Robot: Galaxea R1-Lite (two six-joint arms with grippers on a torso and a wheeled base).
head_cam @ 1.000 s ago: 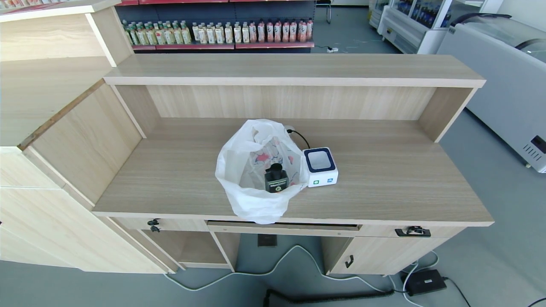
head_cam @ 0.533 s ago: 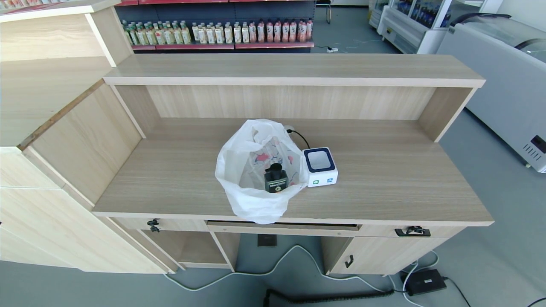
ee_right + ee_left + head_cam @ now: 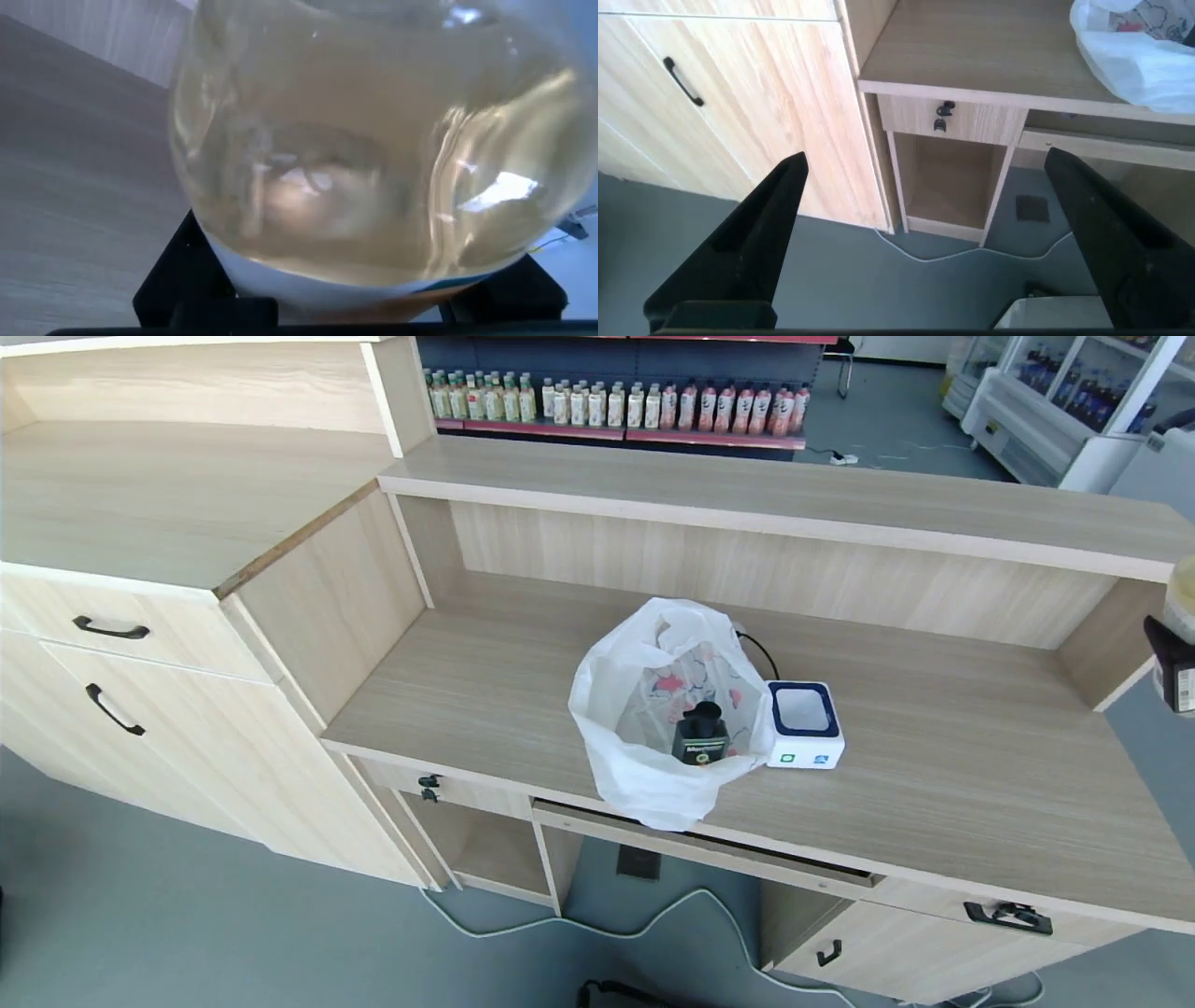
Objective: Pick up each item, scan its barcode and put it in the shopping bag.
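The right hand [image 3: 355, 301] is closed on a clear bottle [image 3: 374, 140] of pale yellow liquid. Its black fingers [image 3: 192, 280] press against the bottle's rounded body from both sides. In the head view this bottle [image 3: 1184, 602] hangs at the far right edge, above the right end of the desk [image 3: 934, 756] and well apart from the other items.

The left hand [image 3: 924, 159] holds nothing, and its two black fingers [image 3: 757, 243] stand wide apart. It hangs above the grey floor [image 3: 831, 280] in front of the desk, near the open recess below a small drawer with a key in its lock [image 3: 944, 110].

The white shopping bag [image 3: 616, 747] stands open near the middle of the desk, and its lower part overhangs the front edge. A dark item with a black cap [image 3: 701, 737] stands upright inside the bag. The white scanner [image 3: 805, 726] with a dark blue rim sits just beside the bag, on the robot's right, touching the bag's plastic. A black cable [image 3: 758, 649] runs from behind the scanner toward the back of the desk.

A cabinet with black handles [image 3: 112, 630] stands to the robot's left of the desk. A shelf of drink bottles [image 3: 616, 406] lines the room behind.
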